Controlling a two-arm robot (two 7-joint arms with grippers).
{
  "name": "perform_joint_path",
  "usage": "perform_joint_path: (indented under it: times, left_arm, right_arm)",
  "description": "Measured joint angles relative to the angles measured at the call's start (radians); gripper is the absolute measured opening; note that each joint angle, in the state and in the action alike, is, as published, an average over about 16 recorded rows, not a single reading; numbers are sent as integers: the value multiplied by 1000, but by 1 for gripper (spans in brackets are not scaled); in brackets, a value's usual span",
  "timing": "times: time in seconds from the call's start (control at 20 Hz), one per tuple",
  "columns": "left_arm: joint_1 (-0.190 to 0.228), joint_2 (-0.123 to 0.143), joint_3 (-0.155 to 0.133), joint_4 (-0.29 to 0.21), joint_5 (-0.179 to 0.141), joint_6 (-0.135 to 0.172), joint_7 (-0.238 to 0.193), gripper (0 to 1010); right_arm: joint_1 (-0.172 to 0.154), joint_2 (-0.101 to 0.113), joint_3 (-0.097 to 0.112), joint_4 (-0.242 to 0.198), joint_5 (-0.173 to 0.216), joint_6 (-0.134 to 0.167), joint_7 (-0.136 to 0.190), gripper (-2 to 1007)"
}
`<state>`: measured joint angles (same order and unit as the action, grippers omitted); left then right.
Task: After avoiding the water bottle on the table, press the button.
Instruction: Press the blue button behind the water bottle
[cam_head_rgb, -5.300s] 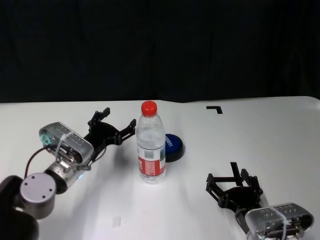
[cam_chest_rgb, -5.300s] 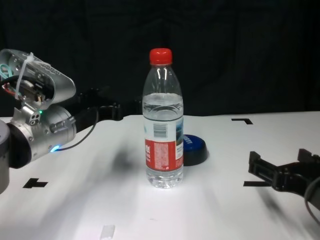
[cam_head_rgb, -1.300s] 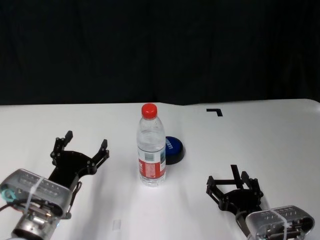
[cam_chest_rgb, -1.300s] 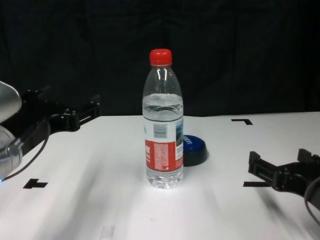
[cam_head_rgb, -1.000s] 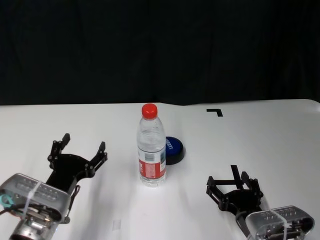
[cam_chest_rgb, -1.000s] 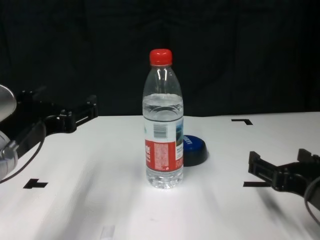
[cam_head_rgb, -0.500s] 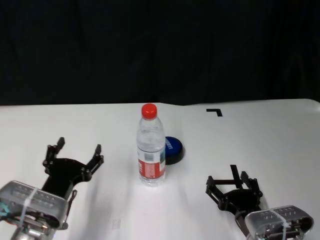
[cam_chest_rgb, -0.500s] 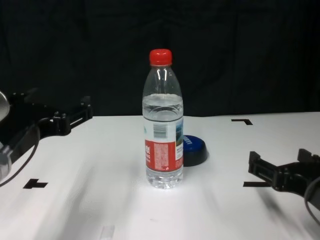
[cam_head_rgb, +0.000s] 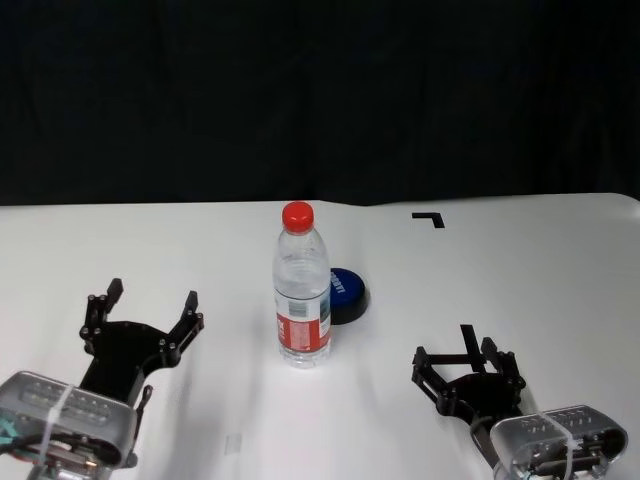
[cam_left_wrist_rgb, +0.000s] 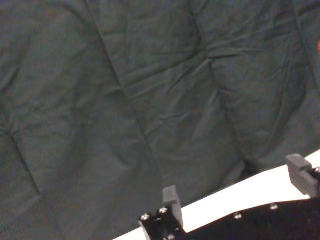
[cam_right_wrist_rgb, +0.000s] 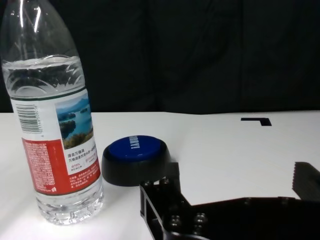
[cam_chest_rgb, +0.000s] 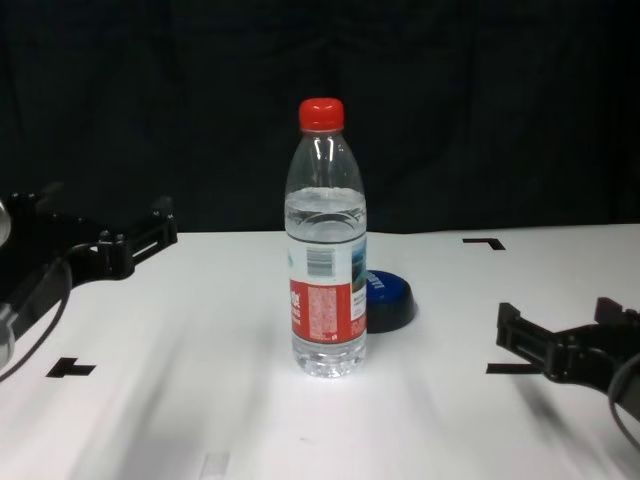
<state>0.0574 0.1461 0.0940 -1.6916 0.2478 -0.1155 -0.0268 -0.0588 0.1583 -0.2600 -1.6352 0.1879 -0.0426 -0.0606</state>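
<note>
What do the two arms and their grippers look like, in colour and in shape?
Both grippers, the left gripper and the right gripper, are black skeletal frames with visible screws and two blocky-tipped prongs. Behind each sits a silver-grey rounded wrist housing with a pale strap across it. A thin dark cable loops beside the left wrist.

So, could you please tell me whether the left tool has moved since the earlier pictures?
Yes. In the head view the left tool, open, has drawn back from beside the water bottle toward the table's near left edge.
</note>
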Motion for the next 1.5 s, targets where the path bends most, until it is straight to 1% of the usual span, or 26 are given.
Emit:
perform_joint_path:
  times: [0.75, 1.5]
  left_arm:
    - [66, -38, -9, -48, 28, 11, 31, 1009]
    - [113, -74, -5, -60, 44, 4, 56, 1009]
  right_arm:
    - [0, 0, 0, 0, 0, 0, 0, 1003]
    - [0, 0, 0, 0, 0, 0, 0, 1003]
